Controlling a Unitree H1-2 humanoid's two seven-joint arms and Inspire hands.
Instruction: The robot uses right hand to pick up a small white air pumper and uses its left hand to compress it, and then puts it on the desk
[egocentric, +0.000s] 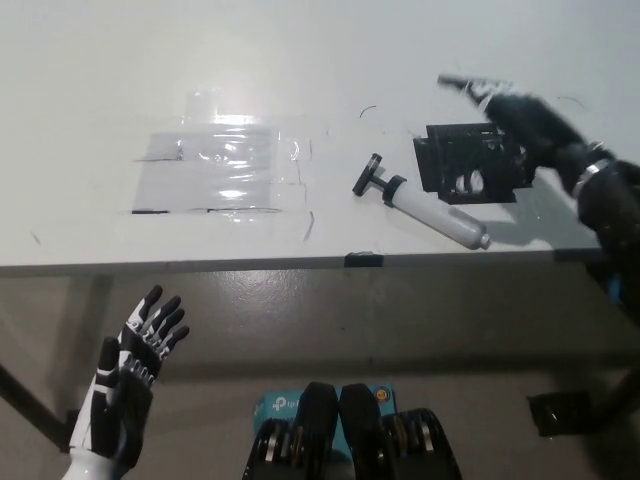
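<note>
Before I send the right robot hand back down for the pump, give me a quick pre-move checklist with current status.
1. Air pumper lying flat on the desk, fully in view: ok.
2. Right robot hand free of the pumper, lifted above the black holder: ok.
3. Right robot hand open or shut: open.
4. Pumper's black handle end points left, nozzle end points right near the desk edge: ok, though close to the edge.
5. Left robot hand open, below the desk edge at lower left, out of the way: ok.
6. Nothing between the right robot hand and the pumper except the holder: ok.
</note>
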